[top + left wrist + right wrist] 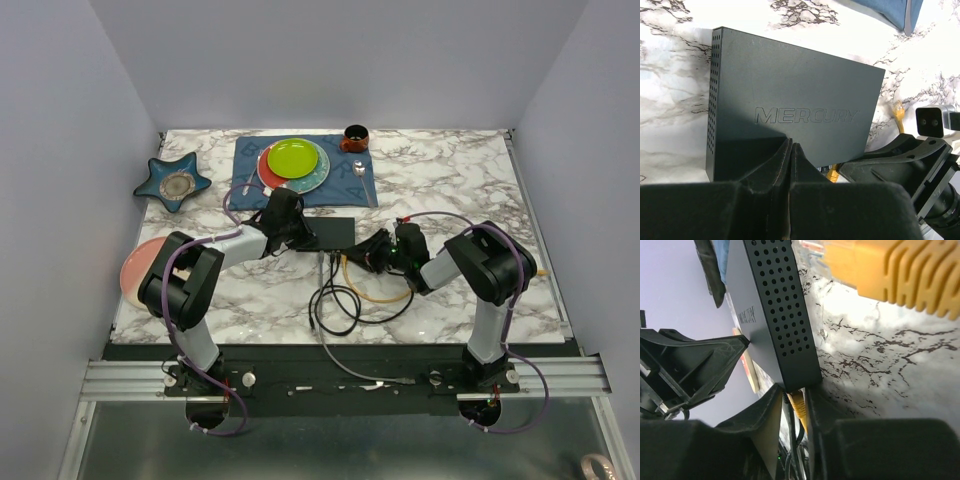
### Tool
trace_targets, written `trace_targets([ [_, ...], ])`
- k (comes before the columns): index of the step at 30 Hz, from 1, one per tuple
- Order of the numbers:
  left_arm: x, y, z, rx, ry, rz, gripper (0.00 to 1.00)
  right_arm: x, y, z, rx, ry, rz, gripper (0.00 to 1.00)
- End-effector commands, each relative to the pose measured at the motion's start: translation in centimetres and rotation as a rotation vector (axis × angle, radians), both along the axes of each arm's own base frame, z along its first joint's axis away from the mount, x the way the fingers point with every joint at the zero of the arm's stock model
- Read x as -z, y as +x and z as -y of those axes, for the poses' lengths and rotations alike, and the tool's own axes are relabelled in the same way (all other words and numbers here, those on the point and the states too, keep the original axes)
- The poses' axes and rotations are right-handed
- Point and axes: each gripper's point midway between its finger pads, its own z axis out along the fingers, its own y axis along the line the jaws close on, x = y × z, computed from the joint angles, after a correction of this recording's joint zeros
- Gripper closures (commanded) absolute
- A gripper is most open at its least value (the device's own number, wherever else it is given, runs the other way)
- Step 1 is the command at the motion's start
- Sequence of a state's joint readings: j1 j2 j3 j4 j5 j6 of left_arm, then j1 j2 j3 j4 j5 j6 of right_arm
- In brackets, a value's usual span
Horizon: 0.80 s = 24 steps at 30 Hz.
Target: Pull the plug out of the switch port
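We're looking down on the marble table (450, 190), and the switch (330, 232) lies flat near its middle, just this side of the blue cloth mat (250, 160) that carries the green plate (292, 158). Our left gripper (791, 147) is over the switch's left end with its two fingers brought together, no gap between them and nothing held. From the wrist view the tips sit over the lid below the MERCURY lettering, and they look to be touching it. On the other side, our right gripper (795, 390) is at the switch's near right corner, and there's the plug (798, 407), yellow and sitting at the socket edge right under the vented side wall. The fingers (771, 407) are drawn in tight on either side of it, leaving only a narrow slot filled by the plug and a dark cord beside it, so we read that as a grip on the plug. A second yellow connector boot (890, 270) is blurred at the top of that wrist view. In the overhead view the yellow cable (375, 296) loops on the marble in front of the switch, and a black cable (338, 302) coils just beside it.
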State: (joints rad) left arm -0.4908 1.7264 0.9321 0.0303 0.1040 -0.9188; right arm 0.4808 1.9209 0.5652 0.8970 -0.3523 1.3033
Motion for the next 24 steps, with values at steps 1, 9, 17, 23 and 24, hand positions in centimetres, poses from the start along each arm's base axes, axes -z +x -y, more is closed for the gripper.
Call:
trace_targets([
  [1, 1.2, -1.5, -0.7, 0.008, 0.022, -0.051, 0.93, 1.3, 1.0, 1.3, 0.092, -0.022, -0.014, 0.71],
  [9, 1.4, -1.7, -0.8, 0.008, 0.022, -0.056, 0.93, 1.8, 0.6, 1.2, 0.062, -0.031, -0.005, 0.89],
  [17, -1.5, -1.3, 0.1, 0.008, -0.07, 0.02, 0.93, 2.1, -0.2, 1.1, -0.001, -0.077, 0.019, 0.99],
  [23, -2.7, -3.1, 1.9, 0.057, -0.177, 0.039, 0.93, 2.5, -0.3, 1.0, -0.055, -0.132, 0.026, 0.99],
  [24, -2.4, -3.4, 2.1, 0.063, -0.178, 0.03, 0.93, 2.9, -0.6, 1.1, -0.064, -0.151, 0.015, 0.99],
])
